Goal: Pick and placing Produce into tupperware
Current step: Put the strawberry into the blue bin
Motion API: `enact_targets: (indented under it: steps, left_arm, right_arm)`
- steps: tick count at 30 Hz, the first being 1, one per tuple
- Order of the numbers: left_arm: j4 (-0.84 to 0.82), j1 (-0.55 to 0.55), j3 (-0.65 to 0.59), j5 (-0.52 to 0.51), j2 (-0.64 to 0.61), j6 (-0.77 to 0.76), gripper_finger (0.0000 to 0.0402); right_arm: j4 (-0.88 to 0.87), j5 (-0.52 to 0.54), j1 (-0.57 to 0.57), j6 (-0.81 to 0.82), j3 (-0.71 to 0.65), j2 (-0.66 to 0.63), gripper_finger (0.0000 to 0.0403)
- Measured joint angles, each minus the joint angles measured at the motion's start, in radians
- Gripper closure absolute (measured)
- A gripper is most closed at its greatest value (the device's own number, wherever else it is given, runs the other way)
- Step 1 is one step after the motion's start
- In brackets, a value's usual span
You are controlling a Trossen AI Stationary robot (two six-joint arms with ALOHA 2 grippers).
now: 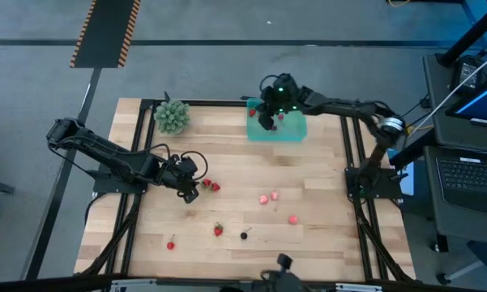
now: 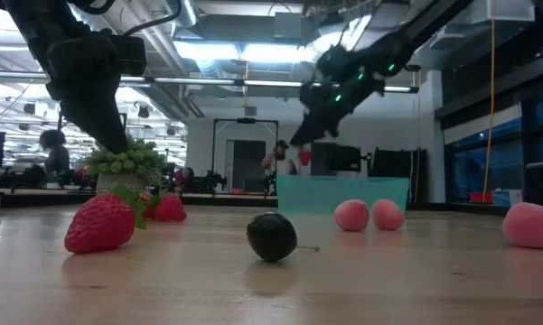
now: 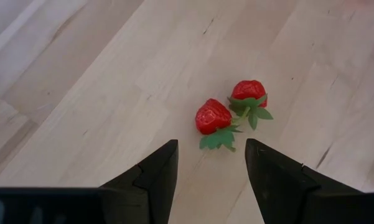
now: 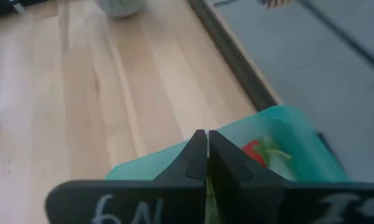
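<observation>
While the left gripper (image 3: 208, 167) hovers, jaws apart, over two glossy strawberries (image 3: 213, 116), the right gripper (image 4: 207, 155), jaws together, hangs above the teal plastic tray (image 4: 286, 127).

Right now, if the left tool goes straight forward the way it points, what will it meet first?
Probably the nearer of the two strawberries: it lies on the wooden table just ahead of the open left tool, roughly in line with the gap. The second strawberry lies just beyond. Depth is uncertain.
</observation>
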Motion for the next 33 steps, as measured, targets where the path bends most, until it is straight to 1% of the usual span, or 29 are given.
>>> enact_targets:
  steps: [4, 7, 20, 24, 29, 31, 33]
  left_arm:
    - [0.0, 0.0, 0.0, 0.0, 0.0, 0.0, 0.0223]
    - [0.0, 0.0, 0.0, 0.0, 0.0, 0.0, 0.0223]
    - [0.0, 0.0, 0.0, 0.0, 0.0, 0.0, 0.0223]
    - [0.0, 0.0, 0.0, 0.0, 0.0, 0.0, 0.0223]
    - [0.0, 0.0, 0.0, 0.0, 0.0, 0.0, 0.0223]
    - [0.0, 0.0, 0.0, 0.001, 0.0, 0.0, 0.0223]
    - [0.0, 0.0, 0.0, 0.001, 0.0, 0.0, 0.0223]
  right_arm:
    - [-0.037, -0.039, -0.015, 0.006, 0.083, 0.122, 0.0394]
    - [-0.069, -0.041, -0.02, 0.002, 0.123, 0.167, 0.0394]
    - [-0.091, -0.044, -0.057, 0.062, 0.133, 0.217, 0.0393]
    - [-0.09, -0.073, -0.057, 0.063, 0.133, 0.234, 0.0393]
    - [-0.076, -0.074, -0.057, 0.092, 0.132, 0.238, 0.0392]
    - [-0.091, -0.074, -0.057, 0.105, 0.132, 0.238, 0.0385]
    - [-0.114, -0.074, -0.057, 0.101, 0.132, 0.238, 0.0368]
